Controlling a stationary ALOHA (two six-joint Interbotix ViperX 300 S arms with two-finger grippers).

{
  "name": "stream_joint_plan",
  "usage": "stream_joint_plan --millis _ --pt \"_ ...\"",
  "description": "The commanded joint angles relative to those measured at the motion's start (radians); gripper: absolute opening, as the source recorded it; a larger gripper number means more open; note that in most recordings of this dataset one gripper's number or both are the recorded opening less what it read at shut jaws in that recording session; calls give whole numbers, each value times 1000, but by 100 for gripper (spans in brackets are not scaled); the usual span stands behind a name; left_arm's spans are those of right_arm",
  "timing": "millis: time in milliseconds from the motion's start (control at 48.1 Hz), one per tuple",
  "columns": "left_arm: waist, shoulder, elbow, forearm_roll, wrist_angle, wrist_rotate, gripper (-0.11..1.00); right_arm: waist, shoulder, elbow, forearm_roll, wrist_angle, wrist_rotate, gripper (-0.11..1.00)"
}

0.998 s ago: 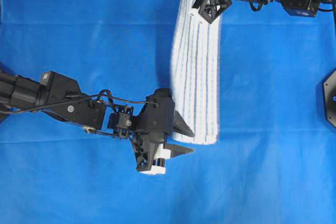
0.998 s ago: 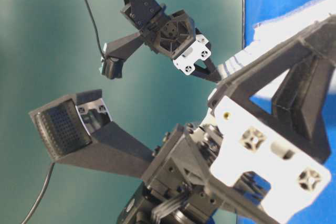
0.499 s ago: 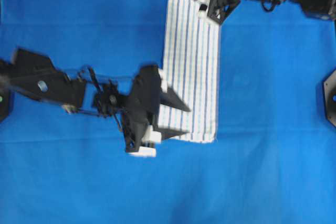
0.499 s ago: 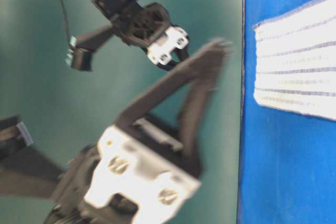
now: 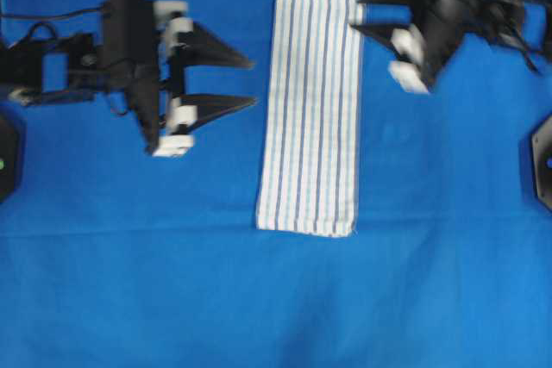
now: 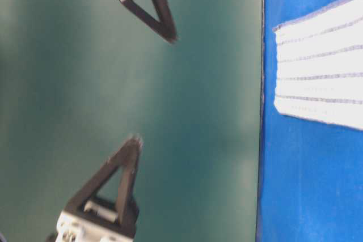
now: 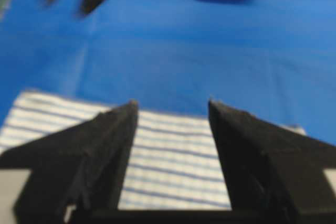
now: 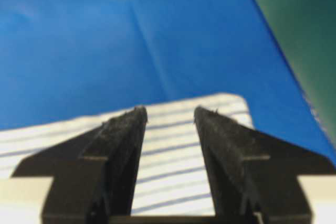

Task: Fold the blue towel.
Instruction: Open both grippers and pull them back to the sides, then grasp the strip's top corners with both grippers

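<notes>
The towel point(image 5: 310, 109), white with thin blue stripes, lies flat as a long folded strip in the middle of the blue covering. It also shows in the table-level view point(image 6: 317, 72), the left wrist view point(image 7: 173, 166) and the right wrist view point(image 8: 170, 156). My left gripper point(image 5: 250, 84) is open and empty, raised to the left of the towel. My right gripper point(image 5: 360, 13) is open and empty, raised at the towel's far right corner. Neither touches the cloth.
The plain blue table covering point(image 5: 276, 299) spreads under everything. A black mount point(image 5: 543, 161) sits at the right edge. The green backdrop point(image 6: 198, 111) fills the table-level view beside the covering's edge.
Both grippers have let go and pulled away: the left arm swung up and left from the towel's near end, the right lifted off the far end. The towel now lies flat.
</notes>
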Motion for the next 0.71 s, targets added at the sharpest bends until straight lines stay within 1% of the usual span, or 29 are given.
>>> stream_joint_plan --millis 0,145,249,374,686 --pt "23 -83 46 0 -46 -2 49 28 -84 43 21 -51 0 49" --pt "41 -166 127 0 -103 -3 49 58 -169 144 60 -150 0 49" --pt "44 -176 163 0 -147 -3 49 66 -186 195 84 -201 2 49" --pt "44 -164 173 0 -163 -11 51 67 -172 207 89 -222 2 49" --pt "44 -138 163 0 -164 -11 50 69 -155 199 89 -233 0 49"
